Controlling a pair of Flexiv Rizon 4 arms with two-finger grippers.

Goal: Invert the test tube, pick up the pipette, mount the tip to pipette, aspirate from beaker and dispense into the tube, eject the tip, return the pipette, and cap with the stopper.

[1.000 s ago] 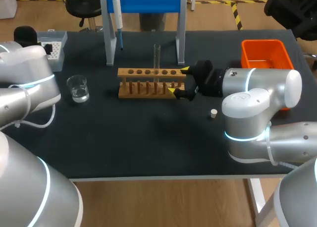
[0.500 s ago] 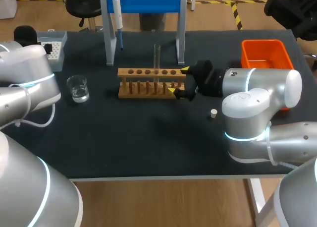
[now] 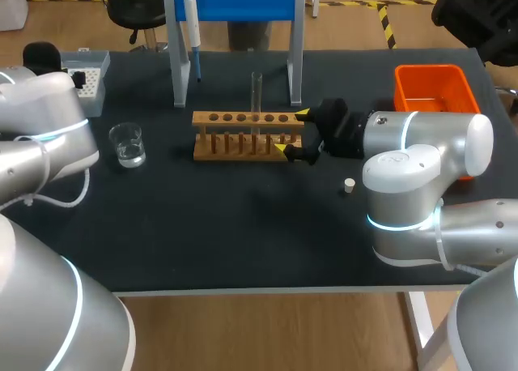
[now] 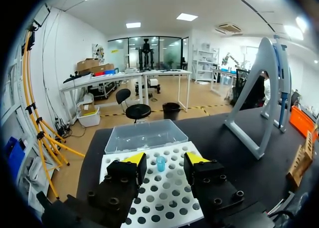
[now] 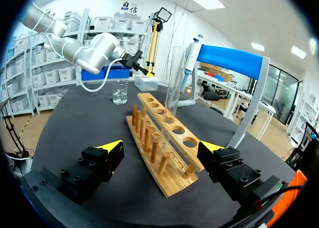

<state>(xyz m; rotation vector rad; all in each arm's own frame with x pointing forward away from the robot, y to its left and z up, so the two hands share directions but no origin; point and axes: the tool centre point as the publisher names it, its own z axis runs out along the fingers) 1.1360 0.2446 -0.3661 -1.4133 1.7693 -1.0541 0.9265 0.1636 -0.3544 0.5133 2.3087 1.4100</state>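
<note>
A clear test tube [image 3: 256, 94] stands upright in the wooden rack [image 3: 243, 134]. My right gripper [image 3: 291, 131] is open at the rack's right end, one yellow tip on each side of it, touching nothing. In the right wrist view the rack [image 5: 158, 138] and the tube [image 5: 174, 83] lie ahead of the open right gripper [image 5: 162, 147]. My left gripper [image 4: 164, 161] hangs open over the white tip box [image 4: 164, 188], with a blue tip [image 4: 160, 163] between its fingers, untouched. The pipette [image 3: 193, 31] hangs on the blue stand. The beaker [image 3: 128, 144] holds water. The stopper [image 3: 349, 185] lies on the mat.
The tip box [image 3: 89, 79] sits at the far left of the table. An orange bin [image 3: 433, 91] stands at the back right. The stand's grey legs [image 3: 295, 59] rise just behind the rack. Bare dark mat fills the front half of the table.
</note>
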